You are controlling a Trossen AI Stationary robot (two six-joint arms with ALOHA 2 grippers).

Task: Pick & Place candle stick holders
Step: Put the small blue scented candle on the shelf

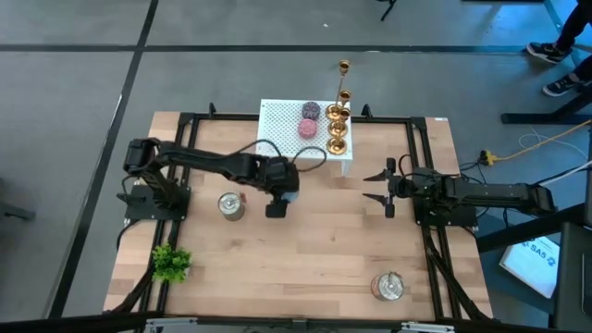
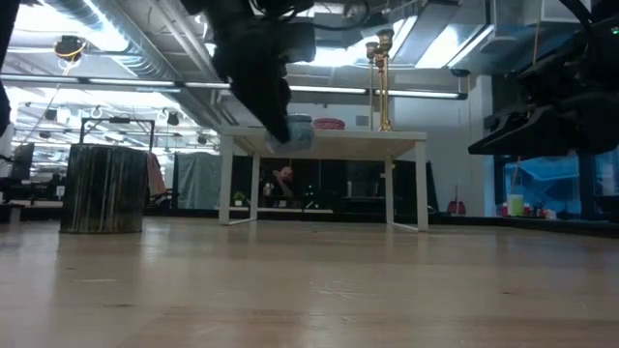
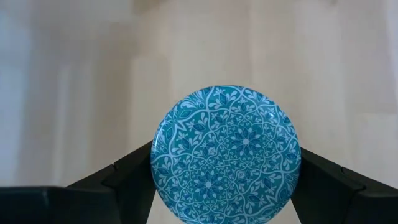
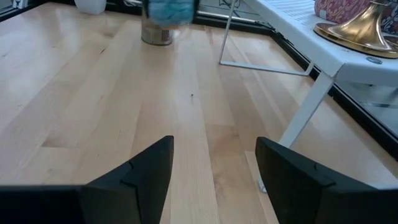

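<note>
Gold candle stick holders (image 1: 338, 129) of differing heights stand by their round bases on the right side of a white perforated stand (image 1: 277, 120) at the table's far edge. They also show in the low view (image 2: 380, 77), and one base shows in the right wrist view (image 4: 360, 28). My left gripper (image 1: 277, 202) is near the table's middle, in front of the stand, shut on a blue patterned disc (image 3: 227, 155). My right gripper (image 1: 379, 185) is open and empty to the right of the stand, pointing toward the table's left. My left gripper pinches the blue disc between its two fingers (image 3: 134, 177), one on each opposite side of the rim (image 3: 155, 165). The fingers come from above, pointing down. The disc lies level, patterned face up, lifted clear of the table (image 2: 295, 135).
A pink disc (image 1: 308, 127) and a purple disc (image 1: 311, 109) lie on the stand. A silver tin (image 1: 231, 205) stands left of my left gripper and another (image 1: 388, 287) at the near right. A green plant (image 1: 171, 264) sits at the near left. Bare wood (image 1: 314, 250) lies between the arms.
</note>
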